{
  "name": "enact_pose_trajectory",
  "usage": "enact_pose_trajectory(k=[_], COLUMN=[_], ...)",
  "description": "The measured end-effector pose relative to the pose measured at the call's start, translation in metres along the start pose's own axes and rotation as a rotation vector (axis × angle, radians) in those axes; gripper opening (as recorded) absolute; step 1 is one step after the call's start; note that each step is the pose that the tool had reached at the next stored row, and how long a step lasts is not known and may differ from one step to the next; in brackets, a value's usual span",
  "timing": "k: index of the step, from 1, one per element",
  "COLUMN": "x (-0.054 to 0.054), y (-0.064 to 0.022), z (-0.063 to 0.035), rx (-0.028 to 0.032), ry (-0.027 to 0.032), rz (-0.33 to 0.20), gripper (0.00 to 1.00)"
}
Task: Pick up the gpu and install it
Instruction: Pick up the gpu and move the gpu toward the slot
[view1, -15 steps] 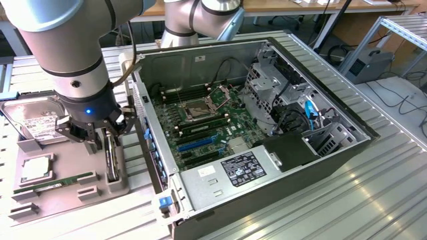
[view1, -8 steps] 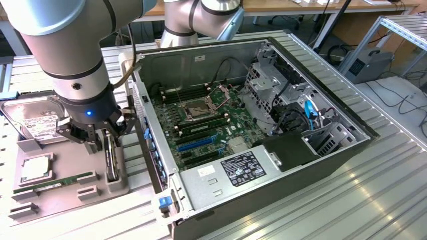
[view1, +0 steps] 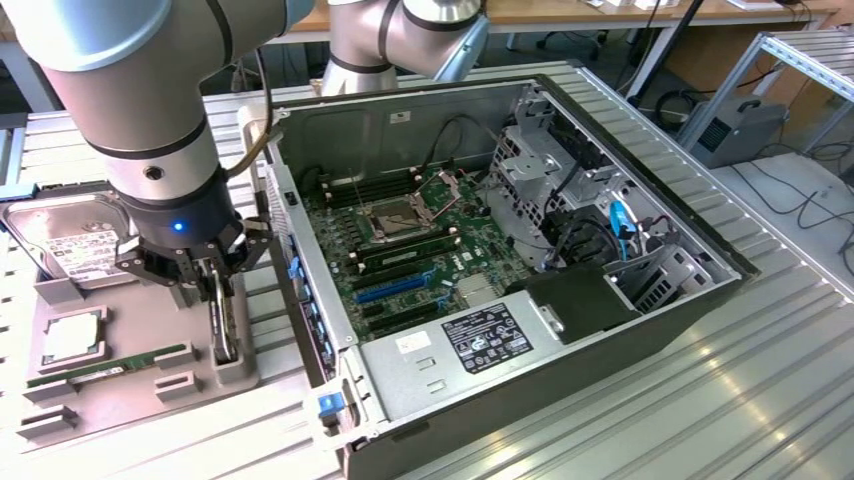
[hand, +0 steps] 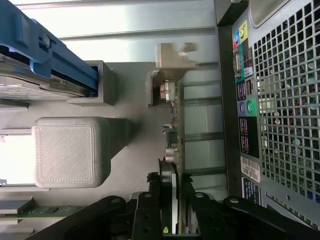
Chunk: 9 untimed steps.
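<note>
Grey printed tray under the pincer in the exterior view, set on a ribbed metal table. Upright on edge in that tray, directly below the fingertips: the gpu, no more than a thin dark sliver. To the exterior view's left of the pincer, a silver hard drive, a processor chip and a long RAM stick. Just beside it on the exterior view's right, the open computer case, motherboard exposed. Grip hard to judge from there. Plainer in the wrist view: black fingers drawn narrow, one against each face of the card, clamped on the gpu. Green board edge-on, pale end bracket at the end far from the fingertips. Beyond one finger, the case's perforated rear panel with coloured ports. Beyond the other, a grey block and a blue plastic rail.
</note>
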<state>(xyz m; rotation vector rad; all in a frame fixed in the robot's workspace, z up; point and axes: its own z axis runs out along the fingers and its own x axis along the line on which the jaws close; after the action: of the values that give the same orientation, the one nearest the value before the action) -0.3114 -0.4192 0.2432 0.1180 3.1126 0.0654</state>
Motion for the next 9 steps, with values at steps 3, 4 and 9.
enact_pose_trajectory(k=[3, 4, 9], x=[0.0000, 0.0000, 0.0000], y=[0.0000, 0.0000, 0.0000], z=[0.0000, 0.0000, 0.0000], rx=[0.0000, 0.0000, 0.0000], ry=[0.0000, 0.0000, 0.0000], rz=[0.000, 0.000, 0.000], gripper=[0.27, 0.27, 0.27])
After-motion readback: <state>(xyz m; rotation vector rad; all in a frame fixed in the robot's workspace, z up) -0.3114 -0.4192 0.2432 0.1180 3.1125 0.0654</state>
